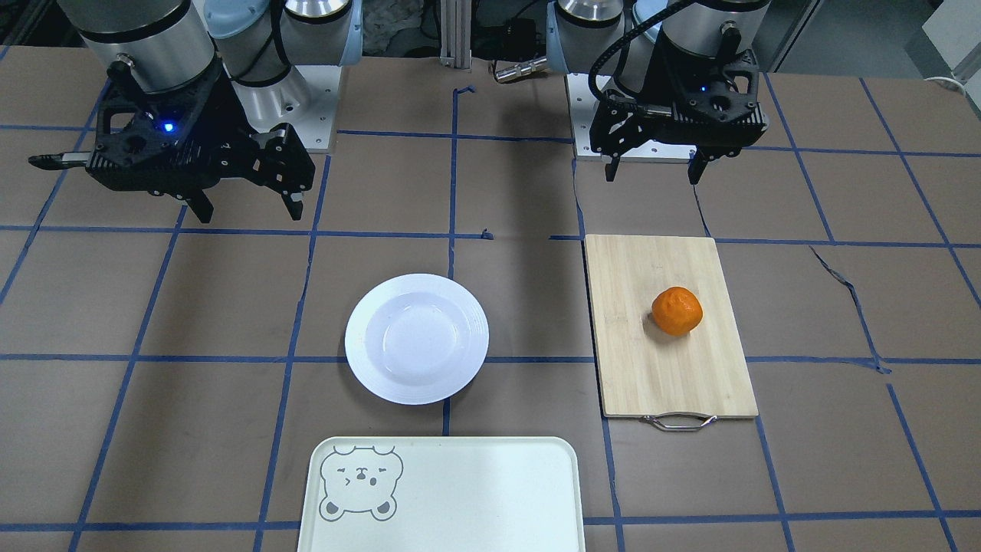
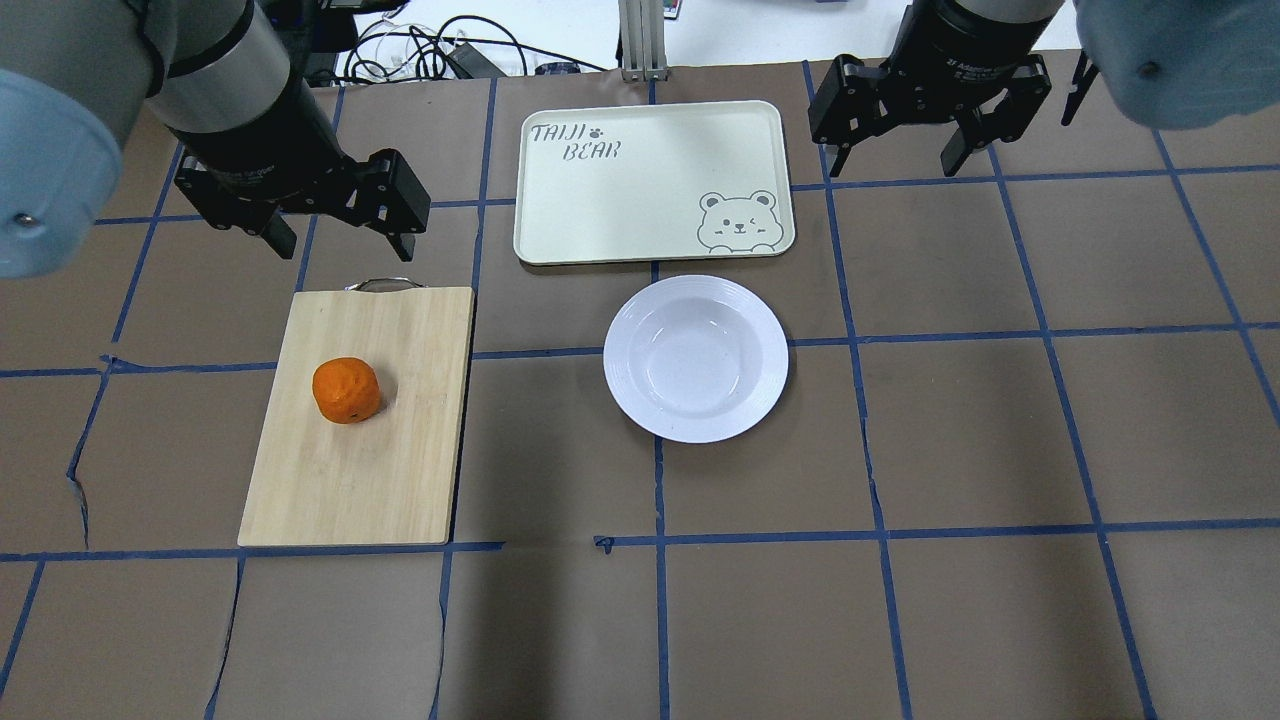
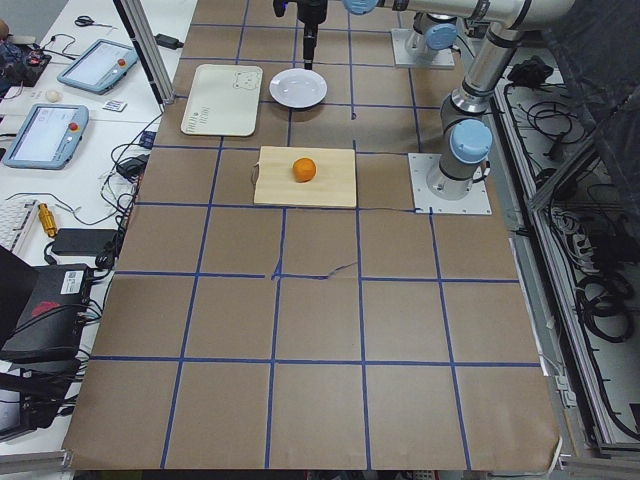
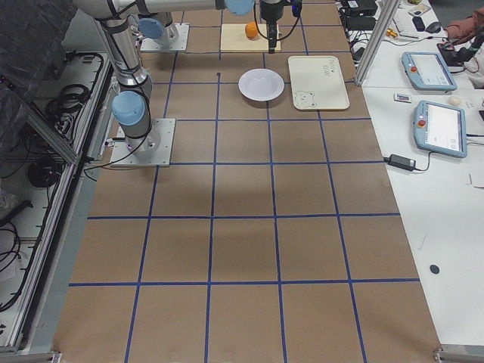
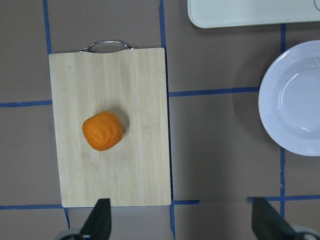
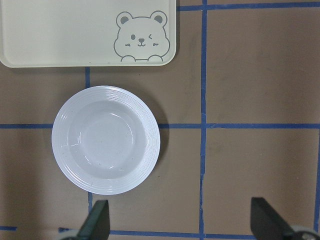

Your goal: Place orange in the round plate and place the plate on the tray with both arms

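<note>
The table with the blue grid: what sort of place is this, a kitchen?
Most likely a robotics lab, not a kitchen: a left arm and right arm bolted onto the taped table, touchscreen control tablets on the side bench, loose cables alongside.

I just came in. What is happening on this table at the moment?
Two robot arms are set up to put an orange in a plate and then put the plate on a tray, but no step is done yet. The left gripper and the right gripper both hang open above the table, holding nothing. The orange lies on a wooden cutting board. The white plate is empty, beside the tray, which is empty too.
</note>
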Action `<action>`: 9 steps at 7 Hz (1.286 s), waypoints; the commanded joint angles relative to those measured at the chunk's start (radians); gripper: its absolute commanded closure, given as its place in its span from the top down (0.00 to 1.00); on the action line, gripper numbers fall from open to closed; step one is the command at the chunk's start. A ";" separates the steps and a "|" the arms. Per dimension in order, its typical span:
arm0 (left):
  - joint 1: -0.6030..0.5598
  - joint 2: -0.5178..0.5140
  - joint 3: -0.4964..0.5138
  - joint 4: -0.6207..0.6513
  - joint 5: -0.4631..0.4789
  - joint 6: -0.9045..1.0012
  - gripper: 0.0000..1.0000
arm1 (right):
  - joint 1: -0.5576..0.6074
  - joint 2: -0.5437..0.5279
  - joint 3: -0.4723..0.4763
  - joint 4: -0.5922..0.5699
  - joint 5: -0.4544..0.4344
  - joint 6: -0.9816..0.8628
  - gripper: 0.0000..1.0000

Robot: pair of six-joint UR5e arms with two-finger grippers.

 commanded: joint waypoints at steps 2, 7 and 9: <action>0.000 0.000 0.000 0.000 0.000 0.001 1.00 | -0.002 0.001 0.004 0.002 0.000 0.000 1.00; 0.002 0.000 0.006 0.000 -0.002 0.001 1.00 | -0.002 -0.001 0.004 0.016 0.002 0.000 1.00; 0.002 -0.004 0.006 0.002 -0.003 0.001 1.00 | -0.003 -0.001 0.004 -0.001 0.009 0.001 1.00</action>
